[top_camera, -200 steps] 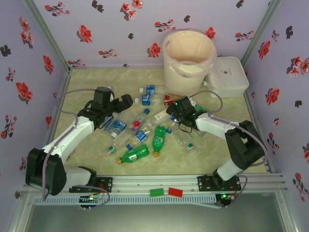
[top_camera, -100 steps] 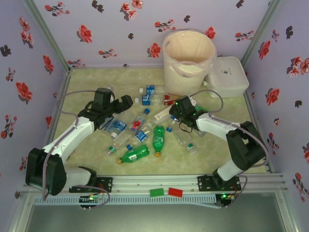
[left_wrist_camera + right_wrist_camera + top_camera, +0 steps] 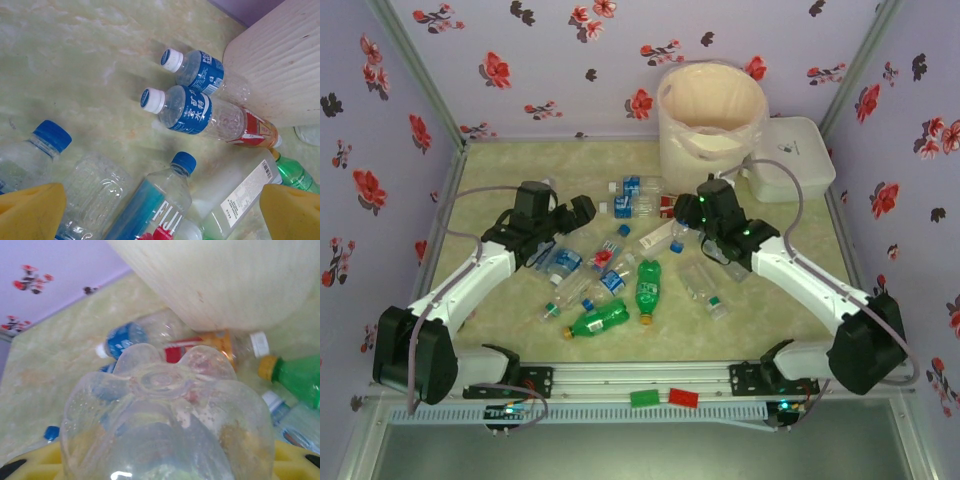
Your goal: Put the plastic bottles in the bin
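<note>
Step in hand, by my reading: first carry to the bin. Right gripper (image 3: 705,215) clamped round a clear bottle (image 3: 165,425), beside the cream bin (image 3: 695,165) at the tabletop's far edge; next move needs a lift over the rim, then release. Left gripper (image 3: 565,218) spread wide, empty, over loose bottles (image 3: 620,270) mid-tabletop.

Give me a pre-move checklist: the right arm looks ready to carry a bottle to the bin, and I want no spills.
1. Right tool gripping: ok, a clear bottle sits between its yellow fingers.
2. Bin mouth open: ok, liner folded over the rim.
3. Bottle above rim height: cannot tell; the right wrist view faces the bin's wall.
4. Left tool out of the way: ok, open, over the loose bottles on the left.
</note>
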